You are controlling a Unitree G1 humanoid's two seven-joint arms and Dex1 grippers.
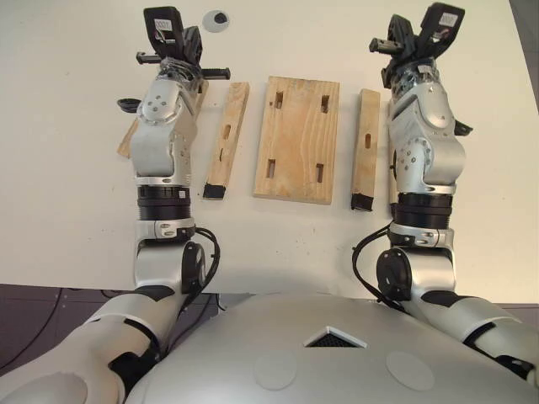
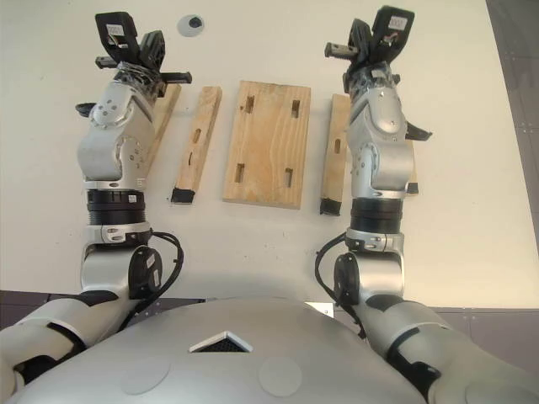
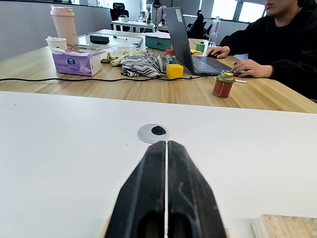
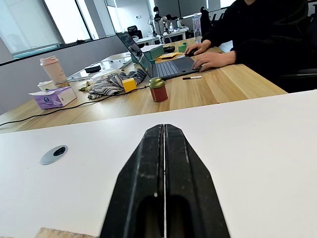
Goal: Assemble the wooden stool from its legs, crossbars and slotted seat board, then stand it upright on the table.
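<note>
1. Your L arm [image 1: 164,139] & R arm [image 1: 428,147]: glossy silver shells, rounded, chunky segments.
2. Black ribbed ring [image 1: 164,206] sits at the near end of each big silver shell.
3. Black cable [image 1: 212,251] loops out beside the L elbow joint; there's a matching one on the R.
4. Round cap [image 1: 157,105] on the L arm's far segment has small dark screws.
5. L gripper [image 3: 166,146] & R gripper [image 4: 164,130]: matte black, tapered fingers, lightly scuffed.
6. Black camera box [image 1: 162,23] w/ white label at each arm's far end.

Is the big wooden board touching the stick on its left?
Apart. The left eye view shows white table between the seat board and that stick.
</note>
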